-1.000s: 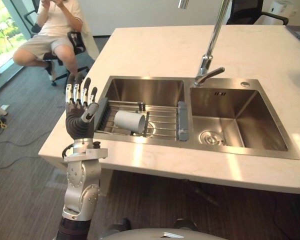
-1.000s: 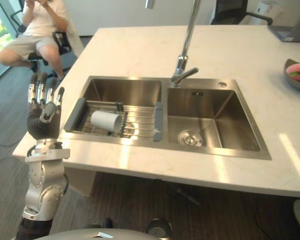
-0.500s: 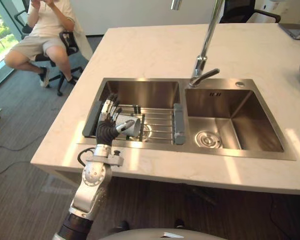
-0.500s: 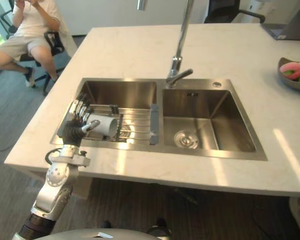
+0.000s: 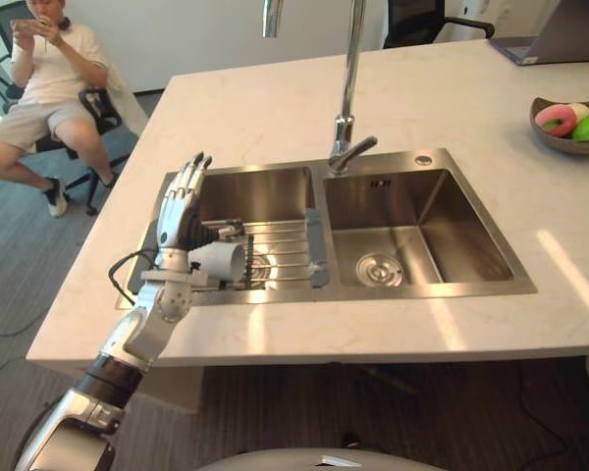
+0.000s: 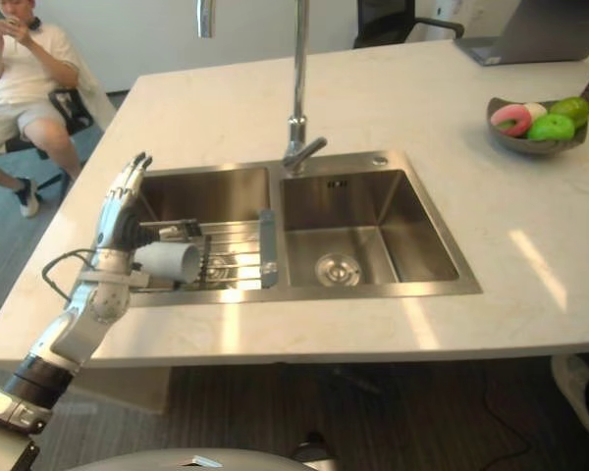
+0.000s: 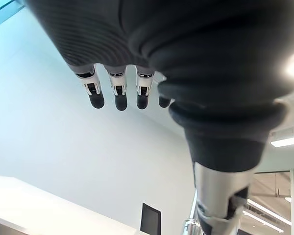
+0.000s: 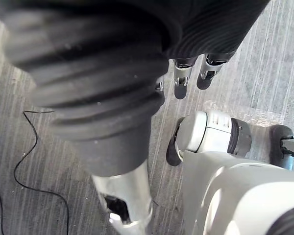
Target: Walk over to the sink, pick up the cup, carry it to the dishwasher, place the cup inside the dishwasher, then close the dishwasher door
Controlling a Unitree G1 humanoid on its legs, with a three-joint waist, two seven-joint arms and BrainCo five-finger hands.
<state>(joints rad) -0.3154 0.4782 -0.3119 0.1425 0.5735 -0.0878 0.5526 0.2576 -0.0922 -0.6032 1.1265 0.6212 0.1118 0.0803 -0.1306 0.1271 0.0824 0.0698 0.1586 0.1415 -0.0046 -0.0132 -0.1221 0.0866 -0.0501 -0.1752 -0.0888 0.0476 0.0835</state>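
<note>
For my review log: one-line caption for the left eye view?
Open left hand upright beside the white cup lying on the rack in the left basin of the sink.

Silver-fingered, dark-ribbed left robot hand (image 5: 180, 221)

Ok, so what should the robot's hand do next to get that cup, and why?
Probably lower the left hand and curl its fingers round the cup. The fingers are straight and pointing up, so nothing is held yet, and the cup lies on its side on the rack in the sink's left basin, just beside the hand. The right hand hangs by the floor.
</note>
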